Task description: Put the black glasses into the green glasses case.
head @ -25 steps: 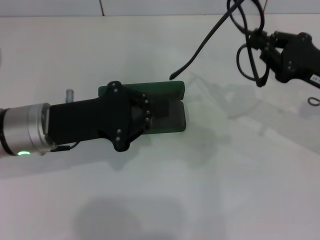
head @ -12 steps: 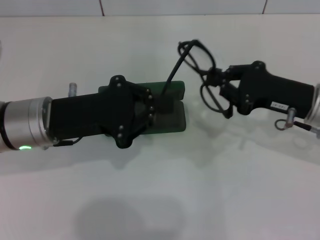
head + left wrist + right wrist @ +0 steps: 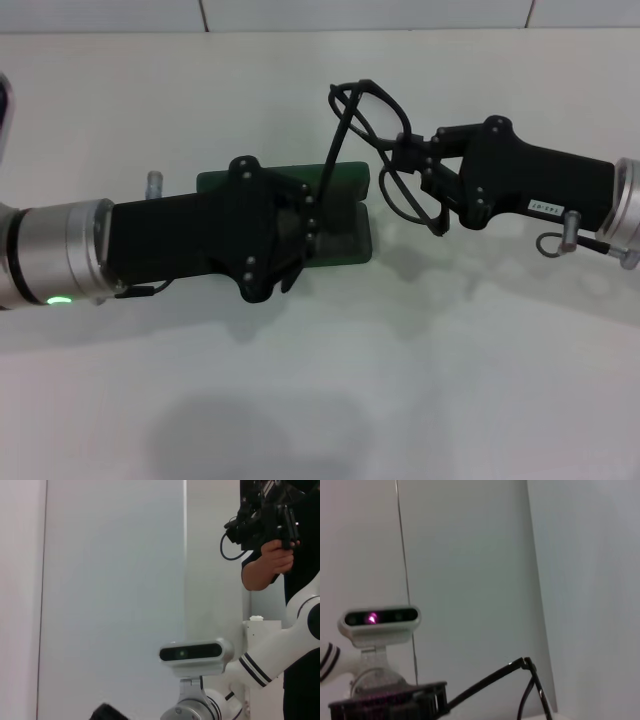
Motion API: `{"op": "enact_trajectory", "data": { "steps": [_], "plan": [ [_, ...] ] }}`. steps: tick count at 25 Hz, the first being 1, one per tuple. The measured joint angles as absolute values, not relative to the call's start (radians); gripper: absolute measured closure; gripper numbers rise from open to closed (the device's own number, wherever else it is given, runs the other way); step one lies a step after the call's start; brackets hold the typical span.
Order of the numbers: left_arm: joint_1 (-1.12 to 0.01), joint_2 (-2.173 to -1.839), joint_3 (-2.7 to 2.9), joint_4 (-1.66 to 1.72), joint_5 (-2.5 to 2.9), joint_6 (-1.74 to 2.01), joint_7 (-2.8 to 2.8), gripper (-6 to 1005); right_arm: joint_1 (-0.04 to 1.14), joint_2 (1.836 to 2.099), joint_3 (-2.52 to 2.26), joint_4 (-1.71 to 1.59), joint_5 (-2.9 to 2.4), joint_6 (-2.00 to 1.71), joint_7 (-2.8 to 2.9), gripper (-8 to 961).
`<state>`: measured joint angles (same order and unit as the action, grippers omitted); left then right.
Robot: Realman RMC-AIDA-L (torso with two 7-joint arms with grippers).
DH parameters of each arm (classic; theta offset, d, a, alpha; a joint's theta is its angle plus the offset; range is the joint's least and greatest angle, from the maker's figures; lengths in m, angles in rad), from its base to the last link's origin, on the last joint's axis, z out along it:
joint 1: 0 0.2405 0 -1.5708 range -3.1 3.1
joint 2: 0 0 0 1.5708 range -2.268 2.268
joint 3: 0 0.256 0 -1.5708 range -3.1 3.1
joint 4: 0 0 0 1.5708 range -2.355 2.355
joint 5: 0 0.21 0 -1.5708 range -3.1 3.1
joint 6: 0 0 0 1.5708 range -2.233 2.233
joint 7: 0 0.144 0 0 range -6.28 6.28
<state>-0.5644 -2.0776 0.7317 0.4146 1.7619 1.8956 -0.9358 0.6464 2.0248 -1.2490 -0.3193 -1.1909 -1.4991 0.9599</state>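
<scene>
The green glasses case (image 3: 345, 182) lies open on the white table, its lid toward the back and its dark-lined tray (image 3: 350, 240) in front. My left gripper (image 3: 303, 225) lies over the case's left half and hides it. My right gripper (image 3: 415, 160) comes in from the right, shut on the black glasses (image 3: 365, 108) at the bridge. The glasses hang just right of the case and above it. One temple arm (image 3: 333, 165) slants down over the lid. A temple arm (image 3: 485, 682) also shows in the right wrist view.
The white table (image 3: 420, 360) spreads all around the case. A small grey knob (image 3: 153, 181) sticks up behind my left arm. The left wrist view shows my right wrist camera (image 3: 192, 652) and a person's hand (image 3: 272, 562) holding a black device.
My right gripper has carried the glasses left and down from the far right corner to beside the case. The temple arm now reaches over the lid. My left gripper crept slightly right.
</scene>
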Motion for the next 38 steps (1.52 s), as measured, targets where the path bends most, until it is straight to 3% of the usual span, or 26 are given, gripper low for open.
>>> {"op": "enact_trajectory", "data": {
  "steps": [38],
  "plan": [
    [-0.641,-2.094,0.735,0.339,1.755,1.850,-0.923,986,0.701,2.028,-1.249,-0.312,-1.186,-1.582,0.977,801]
  ]
}}
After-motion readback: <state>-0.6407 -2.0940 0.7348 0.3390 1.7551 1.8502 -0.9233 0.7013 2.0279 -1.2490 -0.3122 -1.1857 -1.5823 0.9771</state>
